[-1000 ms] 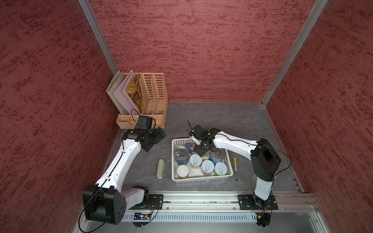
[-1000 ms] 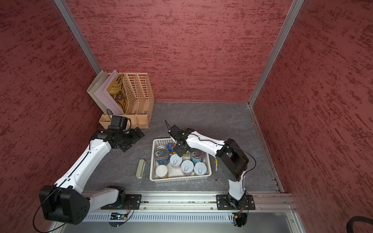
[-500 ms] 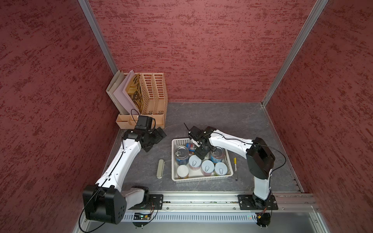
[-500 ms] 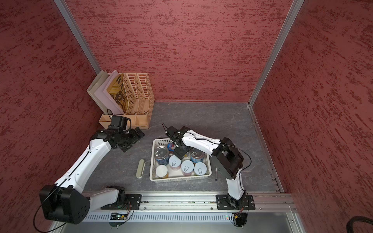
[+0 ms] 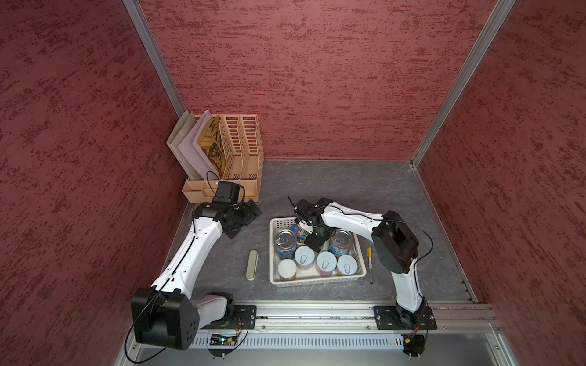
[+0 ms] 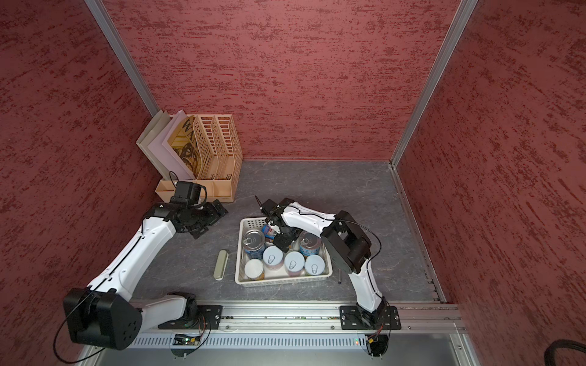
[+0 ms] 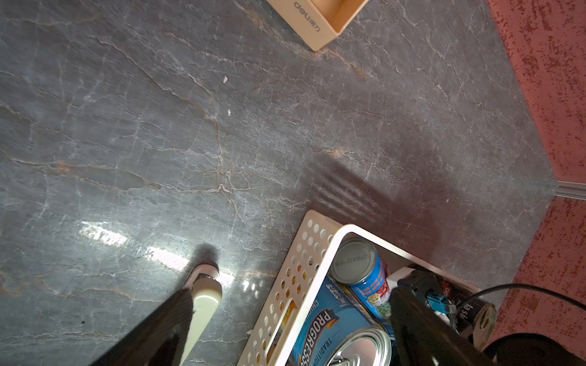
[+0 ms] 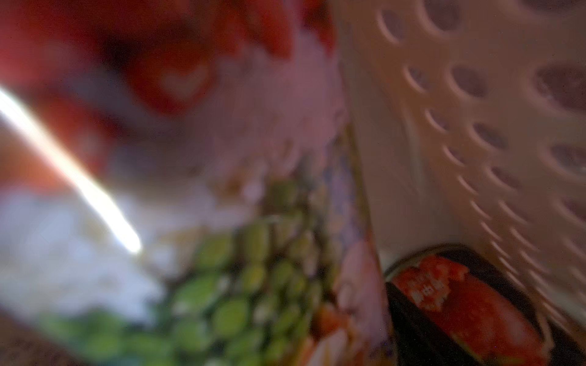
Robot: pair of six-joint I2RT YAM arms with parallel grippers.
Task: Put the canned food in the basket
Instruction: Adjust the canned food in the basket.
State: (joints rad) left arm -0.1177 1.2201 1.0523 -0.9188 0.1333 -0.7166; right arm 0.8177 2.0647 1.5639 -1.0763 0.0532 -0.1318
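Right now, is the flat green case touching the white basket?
Apart. Both top views show a strip of bare grey table between the flat olive case and the white basket, along its left wall.

The beige file holder carried the brand "deli" on the front of its base, seen tilted from the left wrist. The wide blue-labelled can showed white capitals "PROGRES", cut off, with a smaller "TRADITIO" beside them. A tipped can bore printed code lines on its metal end, too small to read. The dark can showed white letters, something like "la si", partly hidden. In both top views a yellow sheet in the holder bore large dark letters beginning "WA". The right wrist view was too blurred to read.
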